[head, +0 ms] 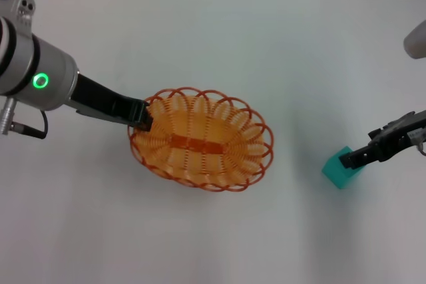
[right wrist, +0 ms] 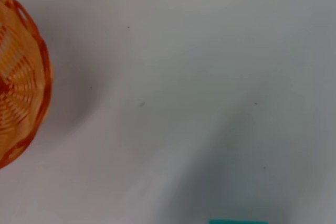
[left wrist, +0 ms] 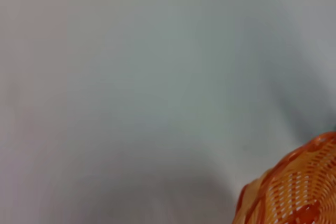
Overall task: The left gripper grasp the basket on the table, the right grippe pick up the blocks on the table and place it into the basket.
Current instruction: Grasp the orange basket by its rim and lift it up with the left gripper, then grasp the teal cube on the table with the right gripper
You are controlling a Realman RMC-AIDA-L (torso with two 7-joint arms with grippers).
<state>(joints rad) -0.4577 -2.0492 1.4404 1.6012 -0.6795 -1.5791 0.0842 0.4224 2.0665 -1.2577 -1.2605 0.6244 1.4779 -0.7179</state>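
Presently, one block (head: 341, 170), one basket (head: 200, 140) and two grippers are in view on the table (head: 213, 44).

The block is a small teal-green cube with plain faces. It sits on the table at the tips of the right grippe (head: 351, 159), whose black fingers are closed in on its upper right side; whether they bear on two opposite faces cannot be told from the head view. In the right wrist view only a thin teal strip of the block (right wrist: 239, 222) shows at the picture's edge, and the fingers themselves are not shown.

The basket is oval, orange woven wicker, with a looped scalloped rim, and nothing lies in it. It rests on the table well apart from the right grippe, on that gripper's left. The left gripper (head: 142, 116) meets the basket at its left end, slim black jaws narrowly set at the rim loops, apparently clamping the rim. The left wrist view shows only a portion of the basket rim (left wrist: 294, 192) over white table surface.

The left arm (head: 33, 74), silver-white with a glowing green ring, extends away from the basket toward the robot's left.
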